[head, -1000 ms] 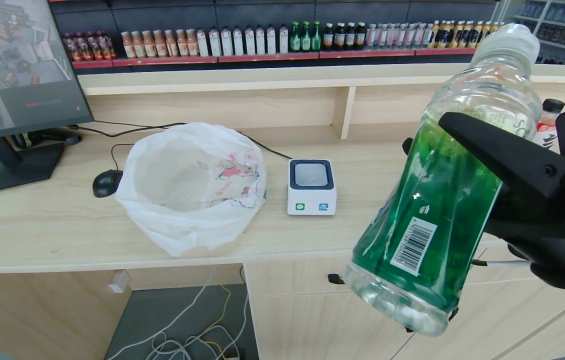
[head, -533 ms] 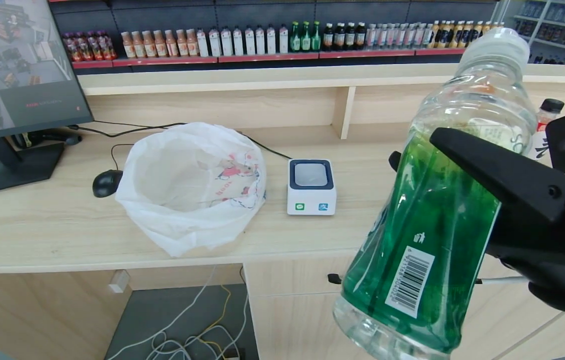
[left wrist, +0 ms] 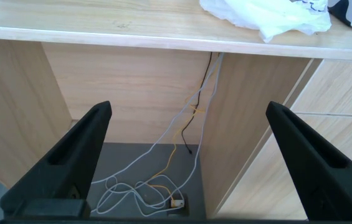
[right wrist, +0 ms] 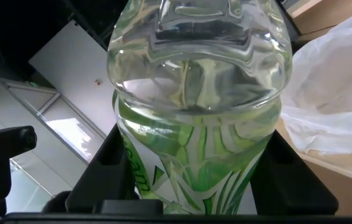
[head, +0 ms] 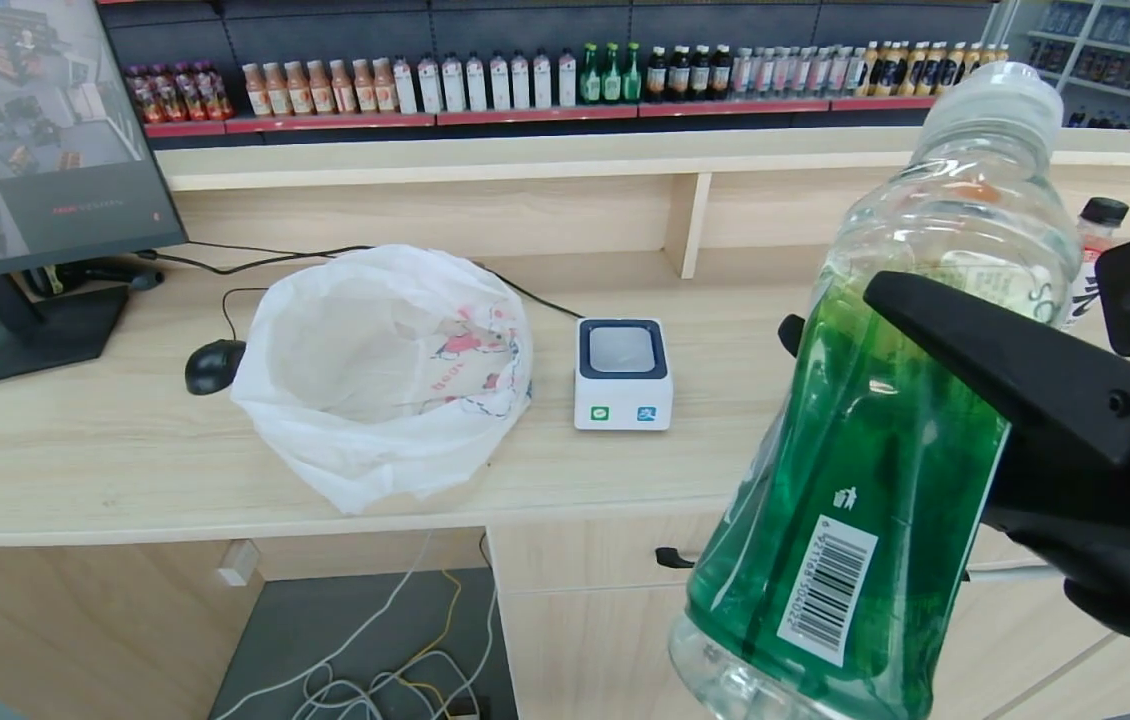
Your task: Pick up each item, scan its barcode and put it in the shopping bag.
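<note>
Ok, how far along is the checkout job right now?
Done: nothing visible; the shopping bag looks empty inside. In hand: the right gripper is shut on the green bottle, held up off the counter, right of the scanner. Left: scan it, bag it, then the black-capped bottle behind.

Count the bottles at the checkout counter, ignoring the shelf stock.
2. A green-labelled bottle is held tilted in the right gripper. A black-capped bottle stands behind it, at the right. Others may be hidden behind the held one.
</note>
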Robot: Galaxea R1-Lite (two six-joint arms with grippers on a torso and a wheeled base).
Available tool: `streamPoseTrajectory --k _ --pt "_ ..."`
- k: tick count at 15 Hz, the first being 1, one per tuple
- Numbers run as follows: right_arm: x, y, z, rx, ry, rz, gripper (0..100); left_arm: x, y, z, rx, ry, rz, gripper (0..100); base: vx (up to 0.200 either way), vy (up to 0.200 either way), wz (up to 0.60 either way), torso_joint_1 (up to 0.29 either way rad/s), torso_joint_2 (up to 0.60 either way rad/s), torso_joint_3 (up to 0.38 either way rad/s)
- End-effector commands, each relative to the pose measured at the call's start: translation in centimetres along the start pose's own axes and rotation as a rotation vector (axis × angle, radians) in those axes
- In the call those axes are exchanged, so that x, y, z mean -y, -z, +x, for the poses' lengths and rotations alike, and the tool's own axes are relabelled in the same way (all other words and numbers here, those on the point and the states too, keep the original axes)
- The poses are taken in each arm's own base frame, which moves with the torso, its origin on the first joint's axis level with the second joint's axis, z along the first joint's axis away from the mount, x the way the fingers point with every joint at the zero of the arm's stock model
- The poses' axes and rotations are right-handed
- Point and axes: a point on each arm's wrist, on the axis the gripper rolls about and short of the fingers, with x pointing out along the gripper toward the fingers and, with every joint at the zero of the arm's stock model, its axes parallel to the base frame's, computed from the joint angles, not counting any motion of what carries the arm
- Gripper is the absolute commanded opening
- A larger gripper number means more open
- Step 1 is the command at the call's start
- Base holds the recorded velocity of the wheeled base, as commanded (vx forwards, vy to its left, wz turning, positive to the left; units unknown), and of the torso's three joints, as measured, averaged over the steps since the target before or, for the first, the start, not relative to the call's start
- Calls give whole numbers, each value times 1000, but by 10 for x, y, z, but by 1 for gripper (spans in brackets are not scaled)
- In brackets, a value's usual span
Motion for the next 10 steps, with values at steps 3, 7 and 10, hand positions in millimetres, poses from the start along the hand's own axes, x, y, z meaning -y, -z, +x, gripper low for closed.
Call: streamPoseTrajectory --k 3,7,10 --pt "-3 -3 3 13 -16 -10 0 0 0 0 1 -1 -1 100 0 0 0 0 0 0" --pt "7 3 4 -12 17 -191 0 0 0 0 -1 -1 -1 100 0 0 0 0 0 0" --pt "15 2 8 -12 38 -412 0 0 0 0 -1 -1 -1 100 0 0 0 0 0 0"
